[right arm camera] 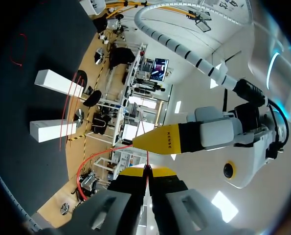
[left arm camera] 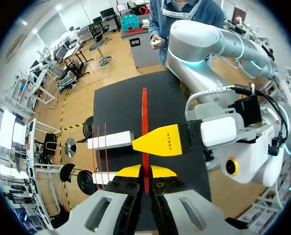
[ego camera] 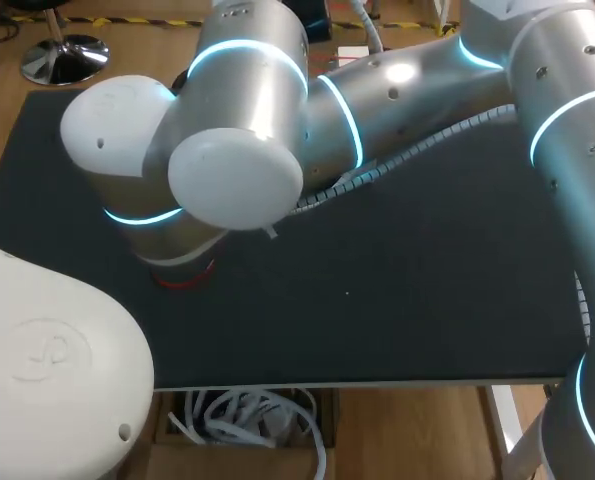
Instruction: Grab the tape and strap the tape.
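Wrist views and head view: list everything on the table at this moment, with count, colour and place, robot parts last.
mat: one, black, covers the table.
tape: one, red, a strip running over the mat.
white blocks: two, white, side by side on the mat.
thin strands: about three, red, crossing both blocks.
left gripper: one, yellow tips, shut on the tape.
right gripper: one, yellow tips, shut on the tape, close by the left gripper.
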